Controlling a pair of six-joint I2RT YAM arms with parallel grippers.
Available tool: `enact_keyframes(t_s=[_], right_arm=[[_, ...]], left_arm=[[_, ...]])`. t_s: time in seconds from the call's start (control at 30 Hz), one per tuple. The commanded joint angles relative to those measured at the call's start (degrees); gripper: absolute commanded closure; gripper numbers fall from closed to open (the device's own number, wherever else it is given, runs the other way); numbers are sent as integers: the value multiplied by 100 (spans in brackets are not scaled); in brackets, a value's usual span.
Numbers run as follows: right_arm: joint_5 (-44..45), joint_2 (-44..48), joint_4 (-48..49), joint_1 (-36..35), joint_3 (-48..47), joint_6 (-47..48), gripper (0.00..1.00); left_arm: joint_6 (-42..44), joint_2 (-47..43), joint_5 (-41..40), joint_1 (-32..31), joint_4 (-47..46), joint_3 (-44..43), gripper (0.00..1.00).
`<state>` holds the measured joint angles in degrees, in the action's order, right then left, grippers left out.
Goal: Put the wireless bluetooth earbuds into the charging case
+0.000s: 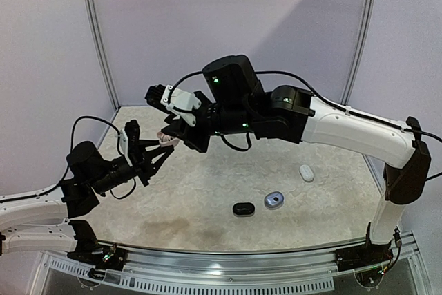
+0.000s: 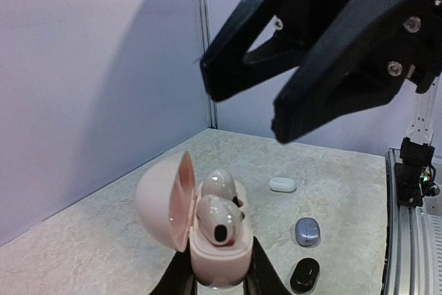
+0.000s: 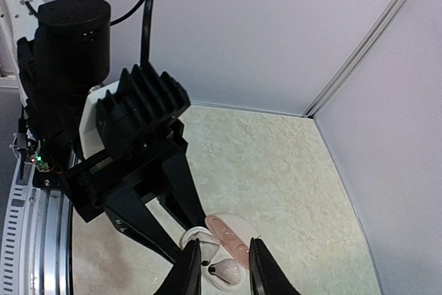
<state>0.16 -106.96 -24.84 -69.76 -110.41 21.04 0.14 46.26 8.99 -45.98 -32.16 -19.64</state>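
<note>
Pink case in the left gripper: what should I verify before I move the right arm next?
1. Left gripper holding the pink case: ok, its fingers clamp the base on both sides.
2. Lid open: ok, swung up to one side.
3. Two earbuds in the case: ok, both sit in the wells.
4. Earbuds pressed fully home: cannot tell.
5. Right gripper empty: ok, jaws apart with nothing between them.
6. Right gripper clear of the case: ok, it hangs above without touching.
</note>
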Motion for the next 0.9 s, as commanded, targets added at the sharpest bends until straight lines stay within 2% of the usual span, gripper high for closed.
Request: enact_keyframes(t_s=[0.0, 0.1, 0.47, 0.87], right_arm=[[-341, -144, -307, -11, -190, -66, 76], [-394, -196, -364, 9, -232, -40, 83], [-587, -477, -498, 154, -270, -145, 94], [-602, -701, -852, 274, -218, -284, 100]], left_arm=[[110, 32, 242, -52, 3, 23, 100], [120, 42, 267, -52, -2, 13, 100], [234, 76, 257, -53, -40, 2, 100], [320, 50, 130, -52, -265, 64, 100]])
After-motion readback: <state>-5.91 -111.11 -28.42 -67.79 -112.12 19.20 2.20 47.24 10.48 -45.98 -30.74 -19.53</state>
